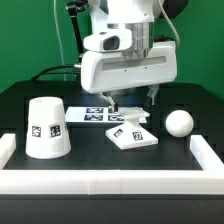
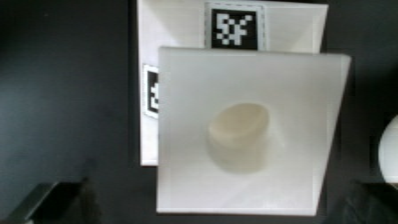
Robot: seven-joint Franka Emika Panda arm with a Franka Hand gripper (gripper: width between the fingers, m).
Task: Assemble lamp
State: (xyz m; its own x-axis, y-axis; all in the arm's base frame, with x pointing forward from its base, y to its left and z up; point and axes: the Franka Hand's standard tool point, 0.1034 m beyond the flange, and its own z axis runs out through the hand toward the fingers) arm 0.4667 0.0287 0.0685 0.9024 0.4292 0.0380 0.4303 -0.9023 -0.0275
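The square white lamp base (image 1: 133,131) lies on the black table just in front of the marker board, tags on its sides. In the wrist view the base (image 2: 244,75) fills the middle, with its round socket hole facing up. My gripper (image 1: 132,102) hangs straight above the base, open and empty, with one dark finger (image 2: 54,203) on either side of the base and apart from it (image 2: 210,205). The cone-shaped shade (image 1: 47,127) stands wide end down at the exterior view's left. The round bulb (image 1: 179,122) lies at the exterior view's right, and its edge shows in the wrist view (image 2: 391,150).
The marker board (image 1: 98,113) lies flat behind the base, and the board isn't seen in the wrist view (image 2: 233,24). A low white wall (image 1: 110,184) borders the table's front and both sides. A green backdrop stands behind.
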